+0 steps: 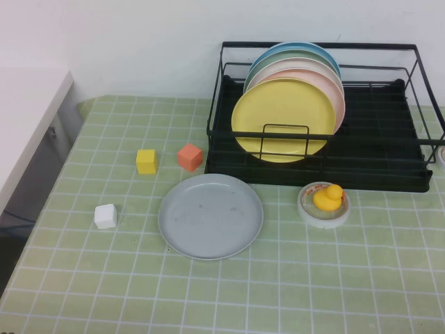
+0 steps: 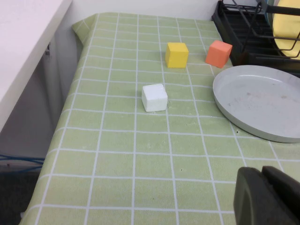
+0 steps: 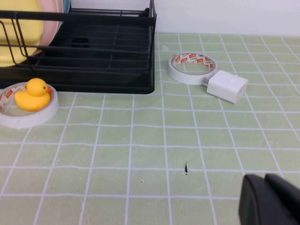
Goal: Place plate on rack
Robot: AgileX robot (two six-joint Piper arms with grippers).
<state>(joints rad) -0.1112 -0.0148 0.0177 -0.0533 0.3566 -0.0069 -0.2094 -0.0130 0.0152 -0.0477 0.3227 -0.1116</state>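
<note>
The light grey plate (image 1: 211, 216) lies flat on the green checked cloth in front of the black wire rack (image 1: 375, 167). The plate also shows in the left wrist view (image 2: 262, 101). The rack holds a yellow plate (image 1: 281, 118), a pink one and others standing on edge. It also shows in the right wrist view (image 3: 103, 47). Neither arm shows in the high view. My left gripper (image 2: 265, 197) is shut and empty, near the table's front left, short of the plate. My right gripper (image 3: 269, 199) is shut and empty, over the cloth at the front right.
A yellow cube (image 1: 147, 161), an orange cube (image 1: 189, 157) and a white cube (image 1: 105, 216) lie left of the plate. A yellow duck (image 1: 327, 197) sits in a tape roll right of it. Another tape roll (image 3: 192, 67) and a white block (image 3: 227, 86) lie right of the rack.
</note>
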